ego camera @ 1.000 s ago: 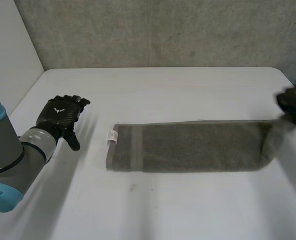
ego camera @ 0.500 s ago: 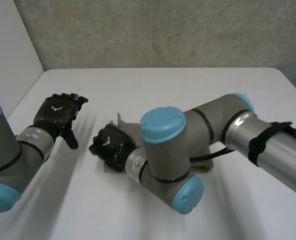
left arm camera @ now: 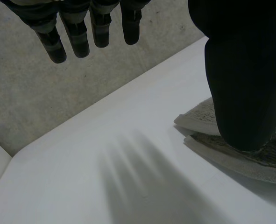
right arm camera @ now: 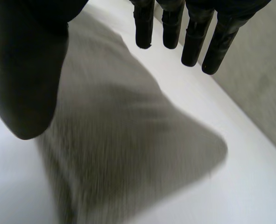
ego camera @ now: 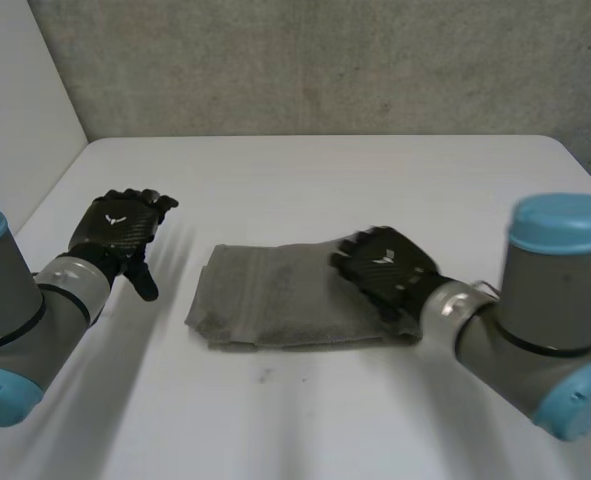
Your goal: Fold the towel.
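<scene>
Fingers point(right arm camera: 191, 42) of the right hand point(ego camera: 385, 268) are being held straight, gripping nothing, with the doubled towel point(ego camera: 275, 295) lying under them. The left hand point(ego camera: 120, 228) is being held open as well, the towel's edge lying beside its thumb. One fold is judged done; next, an end is needing to be pinched for another.

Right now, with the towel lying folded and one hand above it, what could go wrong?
1. The right hand is open over the towel's right end; if it brushes the cloth while pulling away, it might drag the top layer open.
2. The left hand hovers open beside the towel, apart from it, so nothing pins the cloth.
3. The layers at the towel's left edge look uneven, so another fold may come out crooked.
</scene>
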